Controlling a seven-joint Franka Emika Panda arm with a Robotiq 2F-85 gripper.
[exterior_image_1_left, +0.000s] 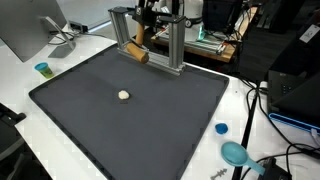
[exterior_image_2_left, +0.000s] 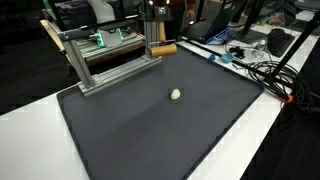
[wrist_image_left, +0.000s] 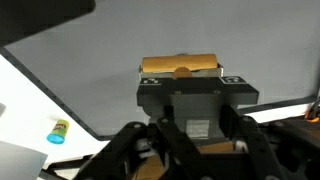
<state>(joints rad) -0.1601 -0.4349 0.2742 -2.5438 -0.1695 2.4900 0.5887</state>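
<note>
While the gripper (exterior_image_2_left: 154, 32) hung by the metal frame (exterior_image_2_left: 110, 62), its fingers were pinched on the wooden roller (exterior_image_2_left: 164, 49), which the wrist view showed at 12 o'clock from the gripper body. In an exterior view the roller sat at the 12 o'clock edge of the dark mat (exterior_image_1_left: 150, 130). A pale ball (exterior_image_1_left: 124, 95) lay at 7 o'clock from it, well apart.
</note>
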